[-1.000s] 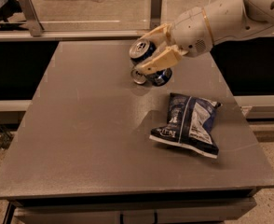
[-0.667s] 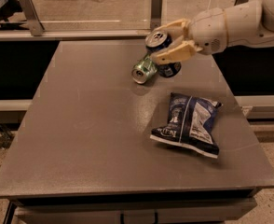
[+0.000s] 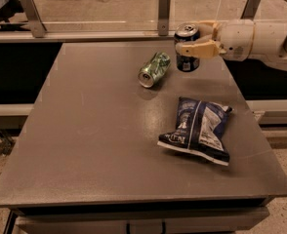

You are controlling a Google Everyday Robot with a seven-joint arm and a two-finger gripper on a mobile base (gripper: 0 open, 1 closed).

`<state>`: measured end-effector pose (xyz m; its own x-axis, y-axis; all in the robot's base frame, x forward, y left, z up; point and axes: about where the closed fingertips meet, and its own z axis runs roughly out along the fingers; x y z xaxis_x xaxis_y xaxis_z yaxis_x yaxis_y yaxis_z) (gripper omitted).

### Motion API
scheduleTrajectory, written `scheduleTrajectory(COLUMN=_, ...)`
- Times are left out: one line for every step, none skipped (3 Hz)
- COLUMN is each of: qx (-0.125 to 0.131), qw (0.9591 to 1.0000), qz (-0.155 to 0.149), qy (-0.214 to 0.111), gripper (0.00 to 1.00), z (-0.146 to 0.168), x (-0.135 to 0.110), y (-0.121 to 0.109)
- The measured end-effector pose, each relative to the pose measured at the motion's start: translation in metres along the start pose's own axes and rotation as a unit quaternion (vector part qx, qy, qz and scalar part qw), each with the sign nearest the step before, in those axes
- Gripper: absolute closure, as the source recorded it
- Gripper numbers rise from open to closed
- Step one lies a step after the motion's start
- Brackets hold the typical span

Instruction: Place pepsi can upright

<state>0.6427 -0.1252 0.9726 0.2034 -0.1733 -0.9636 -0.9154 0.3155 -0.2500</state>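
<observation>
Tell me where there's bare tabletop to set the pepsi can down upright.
The tool, at the far right edge, grips the pepsi can. Widest bare patch: the left half of the table, left of the green can. The near strip in front of the chip bag is also free. Crowded: between green can and bag.

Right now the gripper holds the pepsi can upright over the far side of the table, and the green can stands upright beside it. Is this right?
No: the camera view shows the green can lying on its side, not standing. The gripper holds the pepsi can upright over the far side of the table.
</observation>
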Motion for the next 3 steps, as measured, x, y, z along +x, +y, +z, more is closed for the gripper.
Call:
scheduleTrajectory(qx=0.053, qw=0.9972, qz=0.034, qy=-0.042, gripper=1.00, z=-0.006, x=0.019, y=-0.024)
scheduleTrajectory(qx=0.095, qw=0.9907, qz=0.077, qy=-0.060, gripper=0.83, z=-0.016, x=0.041, y=-0.041)
scheduleTrajectory(qx=0.115, qw=0.9857, qz=0.110, qy=-0.056, gripper=0.60, z=-0.026, x=0.058, y=-0.047)
